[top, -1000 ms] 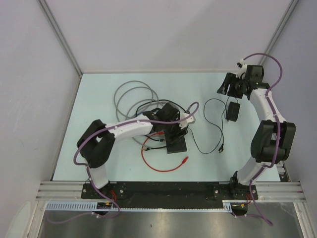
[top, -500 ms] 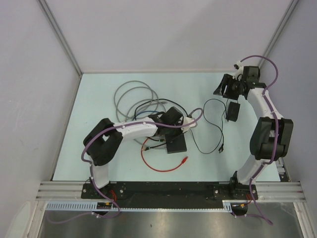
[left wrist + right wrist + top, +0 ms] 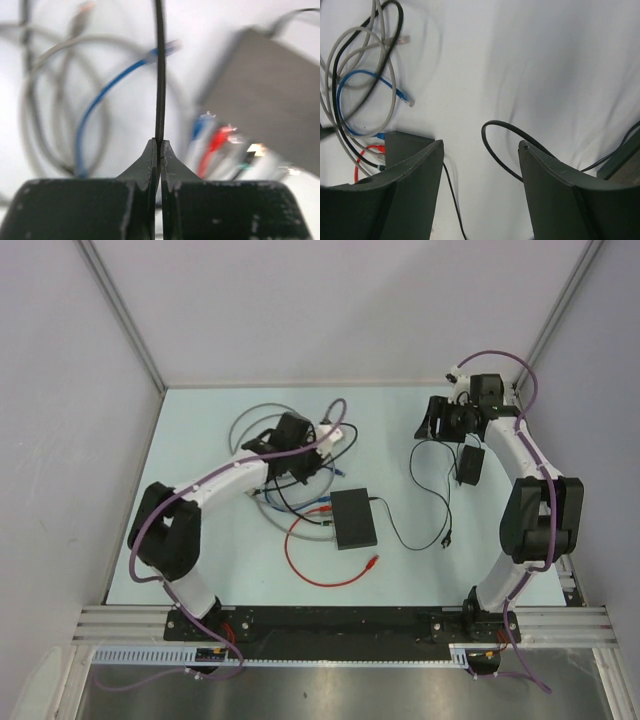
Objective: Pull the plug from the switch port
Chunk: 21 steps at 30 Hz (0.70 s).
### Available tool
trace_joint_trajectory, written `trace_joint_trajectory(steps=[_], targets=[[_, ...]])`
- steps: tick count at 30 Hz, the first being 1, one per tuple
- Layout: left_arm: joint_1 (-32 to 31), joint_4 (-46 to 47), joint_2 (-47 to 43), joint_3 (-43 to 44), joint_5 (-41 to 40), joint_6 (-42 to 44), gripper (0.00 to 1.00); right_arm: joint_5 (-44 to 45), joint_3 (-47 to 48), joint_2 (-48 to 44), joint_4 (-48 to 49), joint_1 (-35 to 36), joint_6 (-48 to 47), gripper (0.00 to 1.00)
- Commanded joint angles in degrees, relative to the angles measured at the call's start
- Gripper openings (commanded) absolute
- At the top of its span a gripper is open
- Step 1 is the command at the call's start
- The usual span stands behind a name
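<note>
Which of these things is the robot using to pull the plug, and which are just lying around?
For the job: switch, black cable, left pincer shut on it.
Just lying about: grey cable, red cable, power adapter.

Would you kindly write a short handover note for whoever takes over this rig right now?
Left hand: shut on the thin black cable, back-left of the switch.
Right hand: open, empty, at the back right of the table.
Switch: flat on the table, blue plug and red plug at its left edge.
Done: cable gripped.
Left: the black cable's plug looks seated; pull it clear of the port.
</note>
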Motion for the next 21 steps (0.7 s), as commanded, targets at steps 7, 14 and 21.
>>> trace_joint_trajectory(steps=[7,14,21], targets=[[9.69,-0.96,2.15,1.4,-7.28,21.51,0.0,-0.13,1.46,-1.44,-1.95,4.03,-4.79,0.66],[11.71,-5.88,4.0,0.09,-4.21,23.32,0.18,-1.27,0.5,-0.47,-3.36,4.82,-7.7,0.66],[12.32,-9.4,2.6,2.71,0.28,16.99,0.56,-3.29,0.14,1.11,-5.2,6.49,-12.61,0.67]])
